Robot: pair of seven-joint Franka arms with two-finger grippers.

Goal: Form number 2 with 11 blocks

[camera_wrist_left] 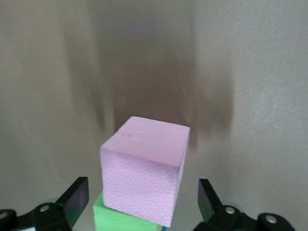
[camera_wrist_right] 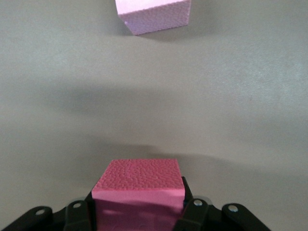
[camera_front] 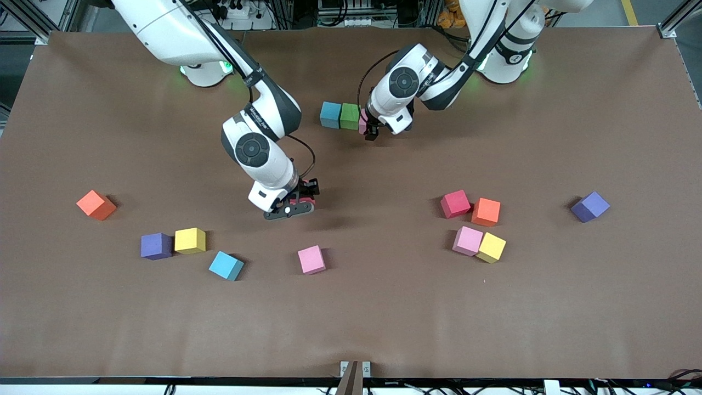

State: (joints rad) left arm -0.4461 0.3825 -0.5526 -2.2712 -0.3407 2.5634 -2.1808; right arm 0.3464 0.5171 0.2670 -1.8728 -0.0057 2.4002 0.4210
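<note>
The left gripper (camera_front: 372,133) sits low at the end of a short row near the robots' bases, and its fingers (camera_wrist_left: 77,196) are spread wide on both sides of a soft light pink foam cube (camera_wrist_left: 144,168) without touching it. That cube sits tight against a green foam cube (camera_front: 349,116), and a teal-blue foam cube (camera_front: 330,114) touches the green one — so this row of three looks like the top of the number 2, with most of the shape not yet built. The right gripper (camera_front: 299,203) is closed on a dark pink foam cube (camera_wrist_right: 139,190), up over bare table in the middle. What could go wrong? If the left gripper lifts a bit crooked, a finger may catch the light pink cube and drag it, and foam is light, so the row may twist or open a gap. The right gripper has to set its dark pink cube right under the row — if it comes down too close it may bump the row, and if it lets go too high the cube may bounce or tip. The two arms are also near each other, so they may knock together if both move to the row at once. The other cubes lie loose nearer the front camera: two light pink cubes (camera_front: 311,259), two yellow cubes (camera_front: 190,240), a light blue cube (camera_front: 226,266), two orange cubes, two purple cubes and another dark pink cube.
</note>
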